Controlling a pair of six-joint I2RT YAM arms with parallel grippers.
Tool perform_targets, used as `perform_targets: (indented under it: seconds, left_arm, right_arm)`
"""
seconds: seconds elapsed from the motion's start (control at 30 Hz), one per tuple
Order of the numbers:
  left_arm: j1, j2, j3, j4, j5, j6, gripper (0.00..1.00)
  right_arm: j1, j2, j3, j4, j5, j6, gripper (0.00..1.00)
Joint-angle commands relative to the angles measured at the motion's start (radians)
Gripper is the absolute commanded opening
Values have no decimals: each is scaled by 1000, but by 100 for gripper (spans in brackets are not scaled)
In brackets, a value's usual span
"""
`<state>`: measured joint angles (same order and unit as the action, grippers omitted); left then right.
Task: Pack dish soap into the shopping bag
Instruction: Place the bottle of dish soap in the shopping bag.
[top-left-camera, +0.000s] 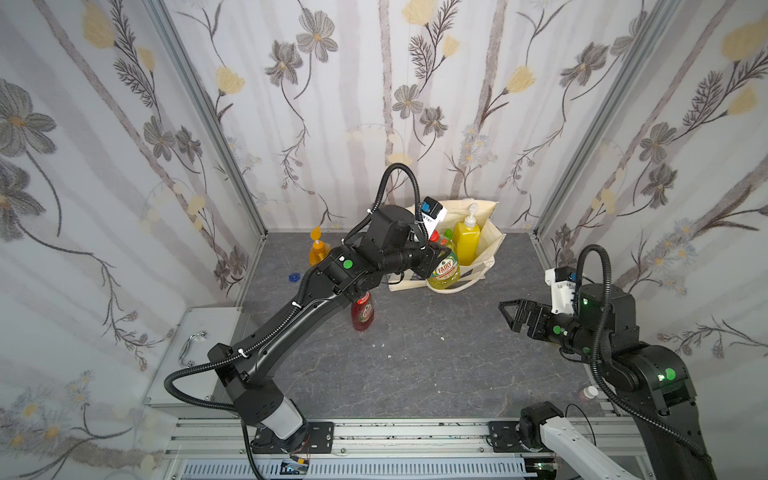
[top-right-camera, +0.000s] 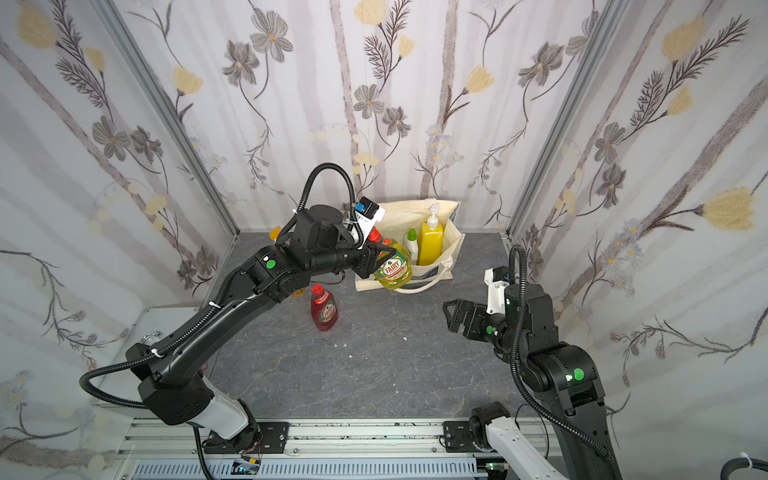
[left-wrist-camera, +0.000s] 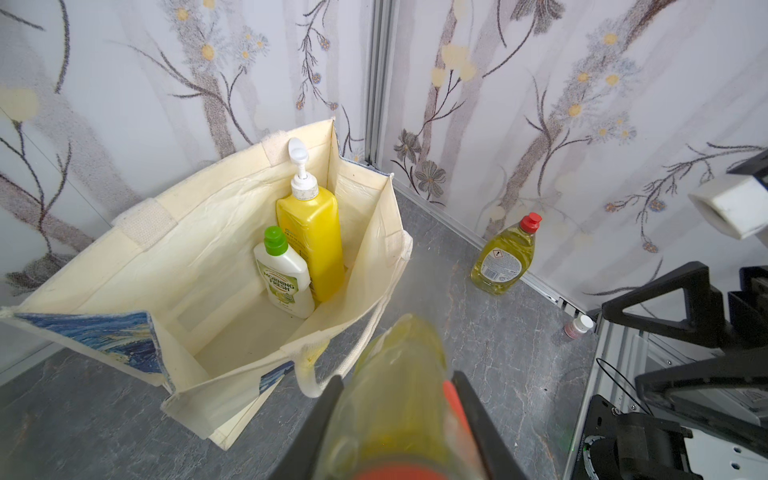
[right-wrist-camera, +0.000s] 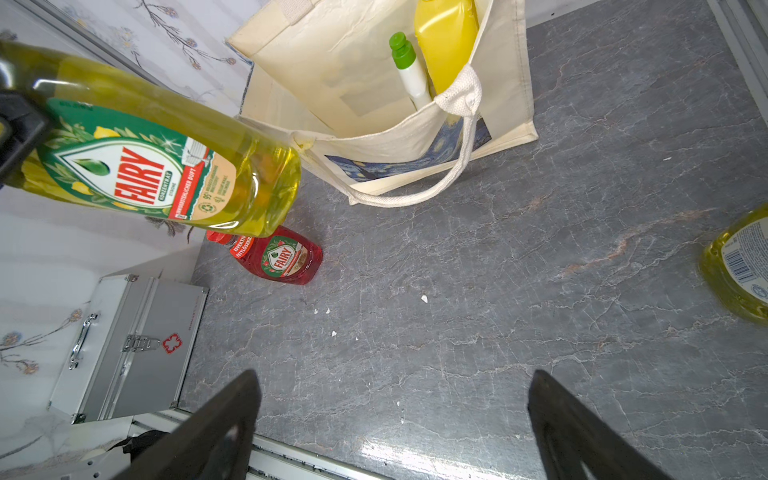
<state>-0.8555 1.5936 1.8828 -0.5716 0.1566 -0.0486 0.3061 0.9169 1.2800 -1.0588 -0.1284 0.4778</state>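
At the back of the table stands the shopping bag, mouth open. It holds a yellow pump bottle and a white green-capped bottle. My left gripper is shut on a yellow-green Fairy dish soap bottle, held tilted in the air just before the bag's near rim. A red bottle stands under the left arm. An orange pump bottle stands back left. Another yellow-green bottle stands by the right wall. My right gripper hangs open and empty at the right.
A metal first-aid case stands on the table's front left corner. A blue cap lies near the orange bottle. A small white-capped jar sits at the front right corner. Papered walls close in three sides.
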Motion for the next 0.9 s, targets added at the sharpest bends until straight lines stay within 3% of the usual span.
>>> perform_targets:
  seconds: [0.0, 0.4, 0.87]
  left_arm:
    - [0, 23, 49, 130, -24, 21, 32]
    - [11, 177, 218, 124, -84, 43, 31]
    - [42, 460, 573, 51, -209, 48, 30]
  right_arm:
    - [-2, -2, -5, 8, 8, 7, 100]
    - [-7, -42, -43, 5, -7, 17, 100]
    - [-7, -101, -76, -17, -16, 15, 100]
